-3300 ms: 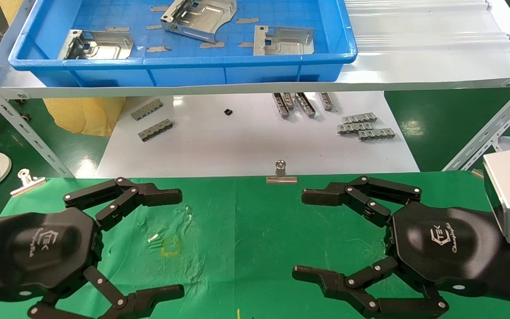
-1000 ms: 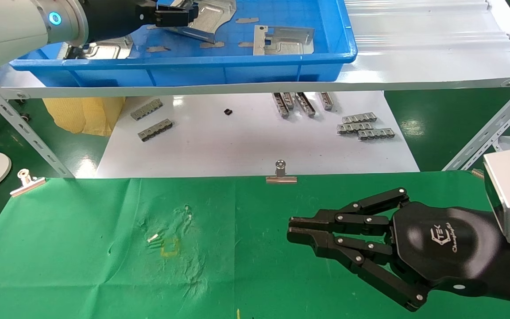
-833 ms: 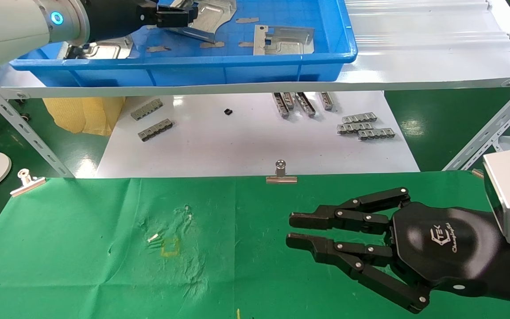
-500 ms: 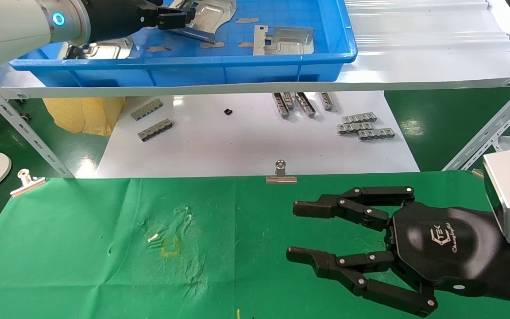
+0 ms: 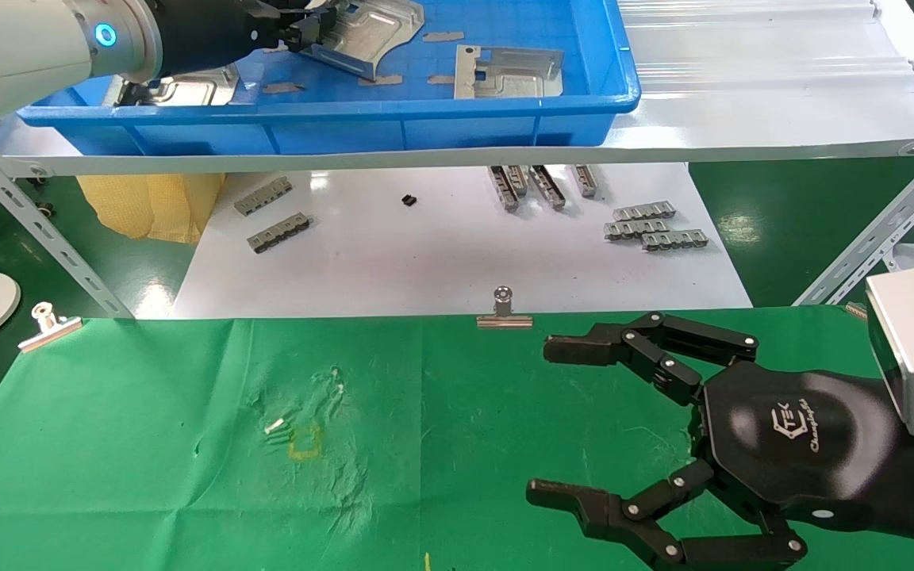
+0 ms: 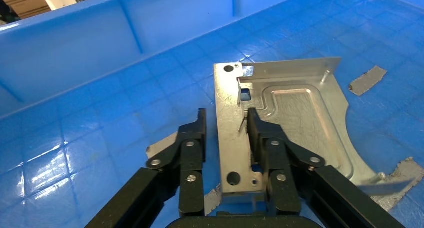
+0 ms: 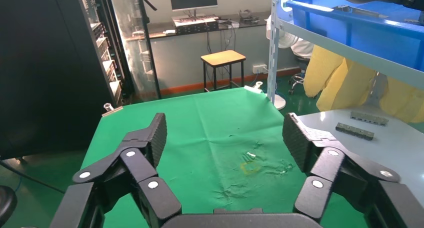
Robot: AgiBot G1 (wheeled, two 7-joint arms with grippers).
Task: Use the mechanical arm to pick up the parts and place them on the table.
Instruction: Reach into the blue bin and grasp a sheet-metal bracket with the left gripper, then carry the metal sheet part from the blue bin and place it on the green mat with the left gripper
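**Over the far-left tray: left gripper astride a plate's tabbed edge**

Up at the far-left corner of the bench, on the raised shelf, reaching into the blue tray [image 5: 425,119]: the left gripper [image 6: 226,123] on its silver-white arm [image 5: 28,40], blue ring lit. Jaws narrow, one finger on each side of the upright tabbed edge of a part [image 6: 290,118]; pads close against the metal, though whether truly clamped cannot be told. Same part seen from the head camera [image 5: 366,32], tilted, near the tray's far wall. Two more parts lying flat on the tray floor: one toward the left end [image 5: 183,83], partly behind the arm, another toward the right [image 5: 508,71]. Flat grey tape bits [image 5: 382,79] scattered between them.

Down at the near-right corner, above the green table [image 5: 147,436]: the right gripper [image 5: 556,424], jaws spread wide, nothing between them, fingers pointing toward the bench's left edge. Seen likewise from its own wrist camera [image 7: 225,138].

Beyond the table's far edge, a white board [image 5: 441,262] carrying small grey slotted strips [image 5: 651,226]. Silver binder clip [image 5: 503,313] at mid far edge of the cloth, another [image 5: 48,325] at the far-left corner.
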